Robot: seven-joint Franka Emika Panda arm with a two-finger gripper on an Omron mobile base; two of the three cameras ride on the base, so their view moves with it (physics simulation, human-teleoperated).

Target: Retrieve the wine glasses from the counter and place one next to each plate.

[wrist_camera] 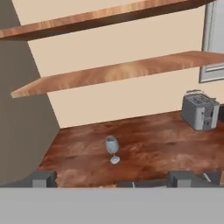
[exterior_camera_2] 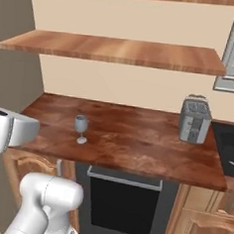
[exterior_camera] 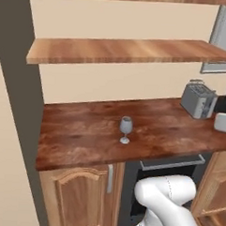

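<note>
One wine glass [exterior_camera: 126,128] is seen upright on the tabletop [exterior_camera: 85,137], left of centre and well apart from the toaster [exterior_camera: 198,100] at the far right. It is not yet retrieved; no plates are observed, so placement is judged outstanding. The end effector [wrist_camera: 111,183] is held fully open, empty, short of the glass. Two wooden shelves [exterior_camera: 123,50] are mounted above; an oven [exterior_camera_2: 124,201] is set below.
</note>
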